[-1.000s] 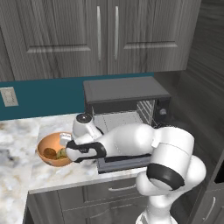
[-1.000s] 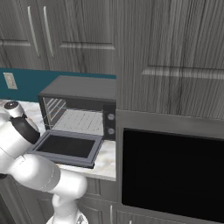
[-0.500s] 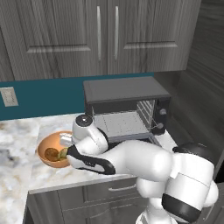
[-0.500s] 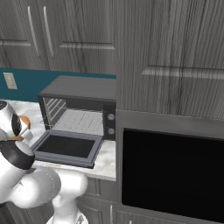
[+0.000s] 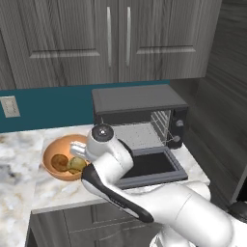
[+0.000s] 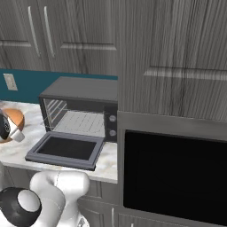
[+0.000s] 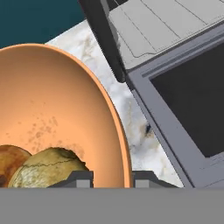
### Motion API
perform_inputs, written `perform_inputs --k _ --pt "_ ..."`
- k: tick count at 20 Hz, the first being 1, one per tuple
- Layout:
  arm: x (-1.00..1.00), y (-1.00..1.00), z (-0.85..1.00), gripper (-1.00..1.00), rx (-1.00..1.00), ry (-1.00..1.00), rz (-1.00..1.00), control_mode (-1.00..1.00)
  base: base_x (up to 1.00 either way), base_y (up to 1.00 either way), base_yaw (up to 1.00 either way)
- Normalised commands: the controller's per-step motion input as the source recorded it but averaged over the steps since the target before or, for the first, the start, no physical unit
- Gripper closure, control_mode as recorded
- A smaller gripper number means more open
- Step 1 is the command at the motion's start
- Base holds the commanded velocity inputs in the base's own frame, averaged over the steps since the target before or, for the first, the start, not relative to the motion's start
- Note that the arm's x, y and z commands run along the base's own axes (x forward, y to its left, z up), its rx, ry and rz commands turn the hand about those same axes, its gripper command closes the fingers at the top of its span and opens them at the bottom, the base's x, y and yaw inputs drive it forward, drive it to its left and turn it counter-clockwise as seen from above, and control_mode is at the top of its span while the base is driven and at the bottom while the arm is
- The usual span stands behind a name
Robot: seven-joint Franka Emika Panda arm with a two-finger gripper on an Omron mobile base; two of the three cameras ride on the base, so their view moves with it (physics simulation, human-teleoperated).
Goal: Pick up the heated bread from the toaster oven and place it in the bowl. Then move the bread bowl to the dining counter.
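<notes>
The orange-tan bowl (image 5: 54, 146) is held just above the marble worktop left of the toaster oven (image 5: 139, 99). Inside it lie the olive-tan heated bread (image 5: 76, 164) and a darker brown lump (image 5: 60, 162). In the hand view my gripper (image 7: 110, 179) is shut on the bowl's right rim (image 7: 124, 148), one fingertip (image 7: 78, 179) inside next to the bread (image 7: 48, 168) and the other outside. The oven (image 6: 80, 88) stands with its door (image 6: 66, 148) dropped open and its rack bare. The bowl's edge (image 6: 13, 116) peeks in at the left of the right base view. The dining counter is out of view.
The open oven door (image 5: 149, 166) juts out over the worktop just right of the bowl. A teal backsplash with a wall socket (image 5: 9, 106) and grey cabinets rise behind. A tall cabinet with a built-in black oven (image 6: 177, 173) stands to the right.
My arm's elbow has swung down and forward across the front of the counter. The hand stays at the bowl's rim and the bowl has risen slightly.
</notes>
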Motion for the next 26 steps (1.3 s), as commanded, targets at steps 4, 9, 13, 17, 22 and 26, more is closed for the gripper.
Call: perform_inputs --k 4,9,13,17,22,26 --pt "-0.59 -0.36 0.97 1.00 0.01 0.00 -0.06 -1.00 0.00 0.00 0.00" --pt "-0.66 -0.73 0.84 1.00 0.02 0.00 -0.03 -1.00 0.00 0.00 0.00" --pt "-0.55 -0.85 0.59 1.00 0.00 0.00 -0.04 -1.00 0.00 0.00 0.00" --pt "-0.43 -0.81 0.40 1.00 0.00 0.00 -0.05 -1.00 0.00 0.00 0.00" --pt "-0.02 -0.73 0.40 1.00 0.02 0.00 -0.01 -1.00 0.00 0.00 0.00" --pt "0.08 -0.50 0.20 1.00 0.05 -0.09 0.00 -1.00 0.00 0.00 0.00"
